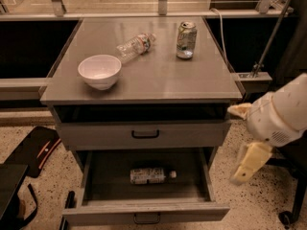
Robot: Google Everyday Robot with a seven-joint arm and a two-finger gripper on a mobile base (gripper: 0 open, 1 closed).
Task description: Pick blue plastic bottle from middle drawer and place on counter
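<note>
The blue plastic bottle (pixel 148 175) lies on its side in the open middle drawer (pixel 144 211), white cap pointing right. The drawer is pulled out at the bottom of the cabinet. The counter (pixel 158 83) is the grey top above it. My gripper (pixel 247 163) hangs at the end of the white arm, to the right of the cabinet at about drawer height. It is outside the drawer, well apart from the bottle, and holds nothing that I can see.
On the counter stand a white bowl (pixel 100 71) at front left, a clear bottle with a red-white label (pixel 135 46) lying at the back, and a soda can (pixel 186 40) at back right. A shut drawer (pixel 144 134) sits above the open one. A black chair (pixel 29 152) is on the right.
</note>
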